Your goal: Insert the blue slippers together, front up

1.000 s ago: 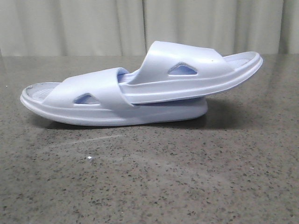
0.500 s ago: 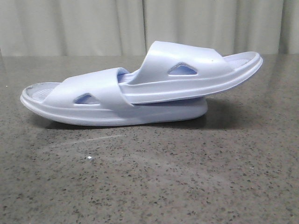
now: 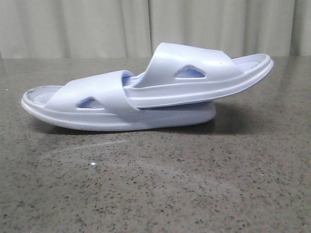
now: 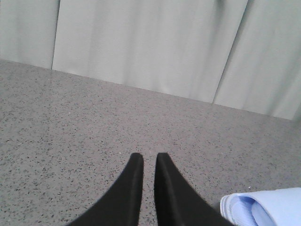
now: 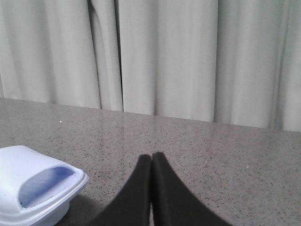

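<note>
The blue slippers lie nested on the speckled grey counter, a little to the far side of its middle: the lower one rests flat with one end to the left, and the upper one is pushed under its strap and tilts up toward the right. The left fingers stand a narrow slit apart, holding nothing, with a slipper end just beside them. The right fingers are pressed together and empty over bare counter, near the other slipper end.

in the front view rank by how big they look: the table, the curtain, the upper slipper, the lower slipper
1. table
2. curtain
3. upper slipper and lower slipper: look alike in size, and they overlap, so no ranking between them.
</note>
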`<act>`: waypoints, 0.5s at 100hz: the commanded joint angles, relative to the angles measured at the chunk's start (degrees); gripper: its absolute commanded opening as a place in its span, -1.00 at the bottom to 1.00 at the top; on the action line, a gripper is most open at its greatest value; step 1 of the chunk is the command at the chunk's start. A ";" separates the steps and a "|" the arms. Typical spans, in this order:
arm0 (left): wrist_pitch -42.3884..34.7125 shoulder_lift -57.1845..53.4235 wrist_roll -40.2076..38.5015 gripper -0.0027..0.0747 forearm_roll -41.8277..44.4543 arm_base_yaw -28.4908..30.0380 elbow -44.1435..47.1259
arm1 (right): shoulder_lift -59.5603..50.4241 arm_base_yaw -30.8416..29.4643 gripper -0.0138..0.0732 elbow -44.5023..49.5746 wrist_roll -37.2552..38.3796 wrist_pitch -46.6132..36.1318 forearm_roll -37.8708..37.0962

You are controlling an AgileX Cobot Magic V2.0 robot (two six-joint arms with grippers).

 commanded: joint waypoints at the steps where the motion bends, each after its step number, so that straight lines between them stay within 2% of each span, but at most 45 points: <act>1: 0.82 0.29 0.10 -0.89 -0.31 -0.34 -1.56 | 0.31 -0.08 -0.93 -1.63 -1.17 -1.12 -0.42; 43: 0.91 0.01 0.10 -0.89 -0.31 -0.34 -0.17 | 0.31 -0.08 -0.93 -1.63 -1.17 -1.12 -0.42; 50: -1.85 -0.59 0.10 -0.89 -0.31 -0.34 0.49 | 0.31 -0.08 -0.93 -1.63 -1.17 -1.12 -0.42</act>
